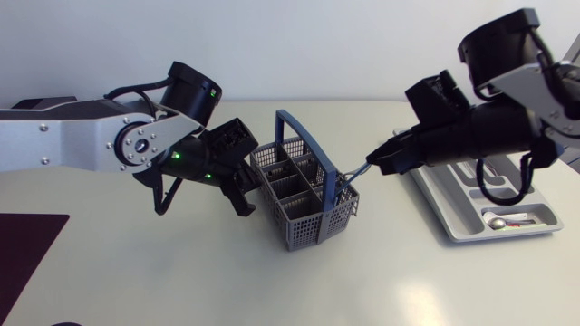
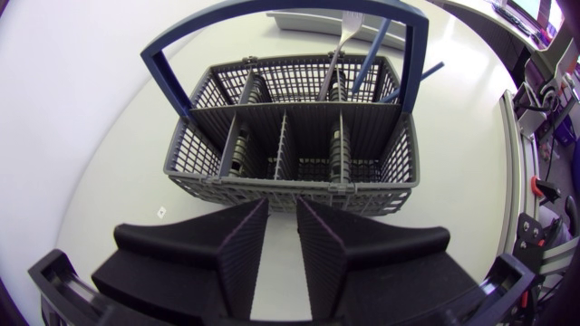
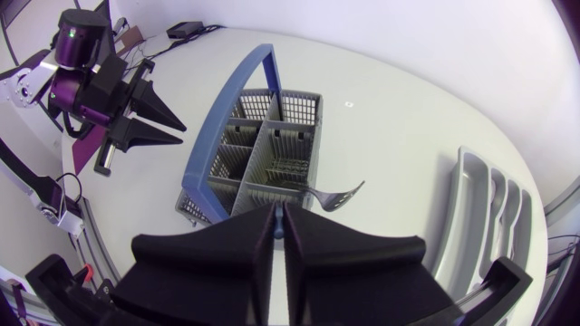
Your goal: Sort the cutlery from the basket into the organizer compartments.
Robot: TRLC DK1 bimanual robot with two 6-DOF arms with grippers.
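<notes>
Right claw [image 3: 278, 217] pressed nearly together, pinching thin blue stick. Steel tines of separate fork jut ahead of fingertips, close by basket [image 3: 263, 154] rim.

Risk: smooth stick pivots or slips between ribbed wedge pads. Stick could snag grey plastic lattice or its blue hoop, dragging light basket.

Left claw [image 2: 282, 213] slightly spread, empty, basket just ahead, not bracing it.

Organizer [image 3: 489, 208], smooth grey channelled tray, beside right claw.

Pale off-white table [image 1: 181, 281], matte top, evenly lit from above. Soft, blurred shadows on surface. Dark maroon mat [image 1: 27, 249] lying flat at near left corner, cut off by table edge. Tiny dark mark [image 2: 160, 212] on bare top.
</notes>
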